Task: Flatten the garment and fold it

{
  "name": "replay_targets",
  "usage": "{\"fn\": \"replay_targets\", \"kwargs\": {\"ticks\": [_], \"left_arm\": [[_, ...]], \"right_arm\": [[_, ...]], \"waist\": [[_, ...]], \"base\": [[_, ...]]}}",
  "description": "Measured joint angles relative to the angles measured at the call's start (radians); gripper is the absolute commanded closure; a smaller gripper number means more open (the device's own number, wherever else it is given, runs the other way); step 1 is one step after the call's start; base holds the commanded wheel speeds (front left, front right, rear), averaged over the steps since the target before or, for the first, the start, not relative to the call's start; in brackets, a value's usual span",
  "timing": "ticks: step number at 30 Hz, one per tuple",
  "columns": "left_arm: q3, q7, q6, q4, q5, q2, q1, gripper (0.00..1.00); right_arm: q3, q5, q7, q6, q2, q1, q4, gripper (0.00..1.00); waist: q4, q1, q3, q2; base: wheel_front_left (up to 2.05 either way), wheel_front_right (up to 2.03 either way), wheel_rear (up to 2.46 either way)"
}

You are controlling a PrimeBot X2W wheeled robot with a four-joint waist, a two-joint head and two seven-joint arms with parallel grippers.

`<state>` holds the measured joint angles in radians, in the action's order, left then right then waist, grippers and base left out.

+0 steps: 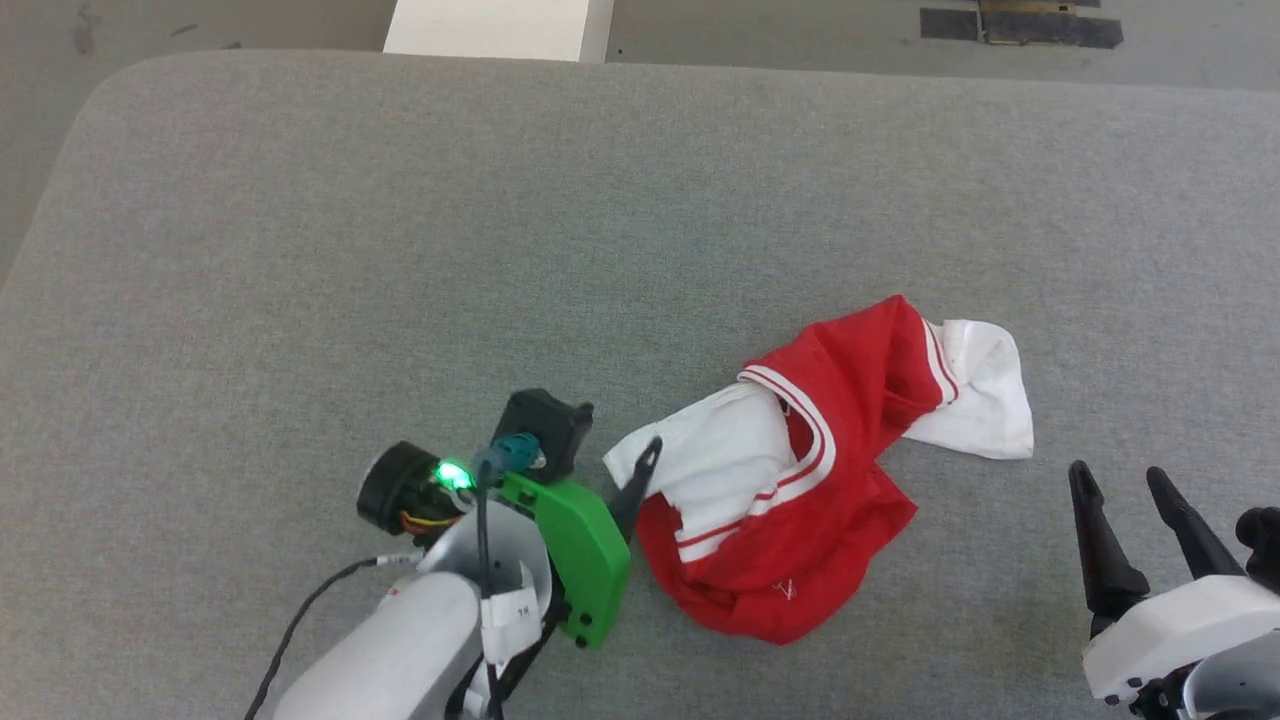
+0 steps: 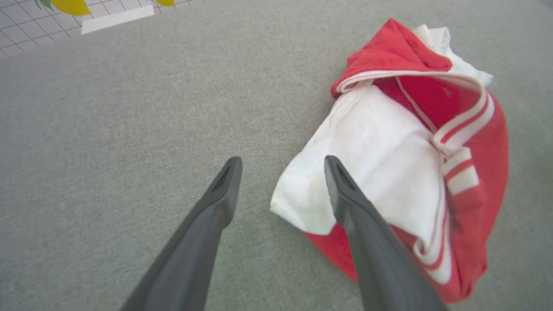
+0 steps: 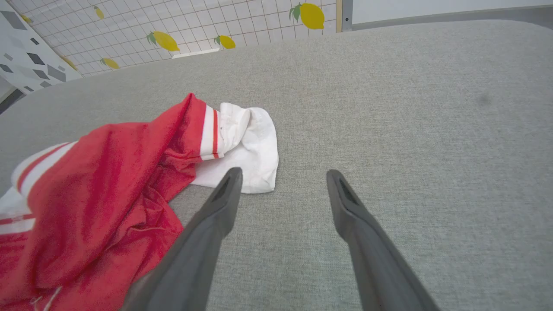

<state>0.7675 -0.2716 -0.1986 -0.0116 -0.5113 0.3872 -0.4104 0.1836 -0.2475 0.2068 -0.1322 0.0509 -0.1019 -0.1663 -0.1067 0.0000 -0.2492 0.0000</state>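
1. You are working in what looks like a robotics test lab, not a lived-in room.
2. Your work surface is a large table covered in plain grey fabric, with rounded corners.
3. Beyond it you see a bare grey floor with black tape patches stuck on it.
4. The backdrop wall is a white tile-grid print dotted with lemons, next to a panel of grey diamonds, which reads as a staged set.
5. The left forearm carries a green bracket, a lit green indicator and a loose black cable.
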Motion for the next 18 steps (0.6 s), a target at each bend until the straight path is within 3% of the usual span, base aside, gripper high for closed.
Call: {"fn": "replay_targets", "kwargs": {"ticks": [7, 8, 9, 10, 18], "left_arm": [[0.026, -0.045, 0.036, 0.049, -0.033, 0.001, 0.001, 0.0], [0.026, -0.043, 0.038, 0.062, -0.033, -0.001, 0.001, 0.48], [0.026, -0.038, 0.039, 0.072, -0.034, -0.003, 0.001, 0.64], [0.025, -0.03, 0.04, 0.085, -0.034, -0.007, 0.001, 1.0], [-0.018, 0.053, 0.051, 0.124, -0.089, -0.044, 0.001, 1.0]], "right_arm": [[-0.004, 0.002, 0.01, 0.0, 0.0, 0.0, -0.008, 0.0], [-0.005, 0.003, 0.01, 0.0, 0.0, 0.0, -0.008, 0.0], [-0.006, 0.003, 0.01, 0.0, 0.0, 0.0, -0.009, 0.0], [-0.007, 0.003, 0.011, 0.0, 0.0, 0.0, -0.009, 0.0], [-0.004, 0.003, 0.013, 0.0, 0.0, 0.0, -0.007, 0.0]], "waist": [[0.008, 0.0, -0.009, 0.0], [0.011, 0.0, -0.011, 0.0], [0.013, 0.0, -0.011, 0.0], [0.015, 0.0, -0.012, 0.0], [0.02, 0.0, 0.002, 0.0]], "base": [[0.0, 0.0, 0.0], [0.0, 0.0, 0.0], [0.0, 0.0, 0.0], [0.0, 0.0, 0.0], [0.0, 0.0, 0.0]]}}
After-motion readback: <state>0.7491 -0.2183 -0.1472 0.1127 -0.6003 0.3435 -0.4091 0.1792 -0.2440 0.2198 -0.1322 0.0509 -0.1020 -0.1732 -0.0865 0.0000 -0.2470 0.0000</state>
